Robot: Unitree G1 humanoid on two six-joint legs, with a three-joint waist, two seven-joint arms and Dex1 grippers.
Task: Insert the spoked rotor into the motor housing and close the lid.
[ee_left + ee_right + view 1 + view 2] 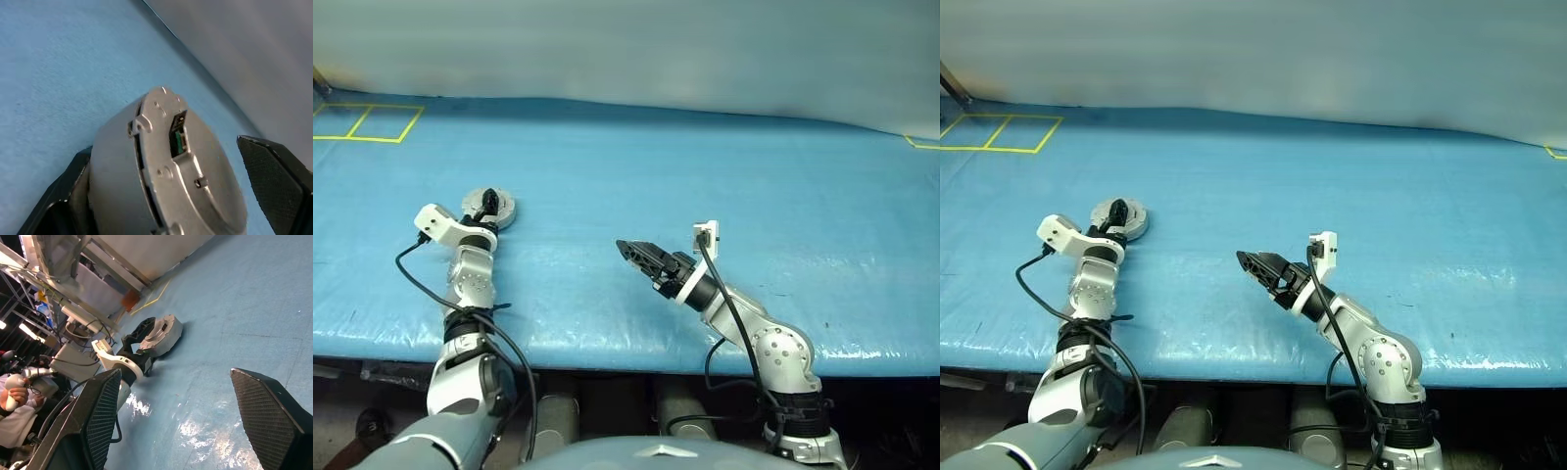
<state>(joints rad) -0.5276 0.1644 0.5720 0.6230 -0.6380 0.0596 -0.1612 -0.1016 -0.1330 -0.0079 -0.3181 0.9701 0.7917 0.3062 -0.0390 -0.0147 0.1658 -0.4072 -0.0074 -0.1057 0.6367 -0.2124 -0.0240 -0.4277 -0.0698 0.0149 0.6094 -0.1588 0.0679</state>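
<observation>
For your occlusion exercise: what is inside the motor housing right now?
Nothing inside shows. The motor housing lies closed on the blue table, its plain grey lid covering it, so the rotor and windings cannot be seen. The left gripper straddles it.

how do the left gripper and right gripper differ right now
The left gripper sits at the closed motor housing, its fingers either side of the case; the right gripper has nothing between its fingers. The left is far out on the blue table; the right hangs over the middle. Both are open.

Head eyes overlook the table (705,176); wrist cameras sit low, close
</observation>
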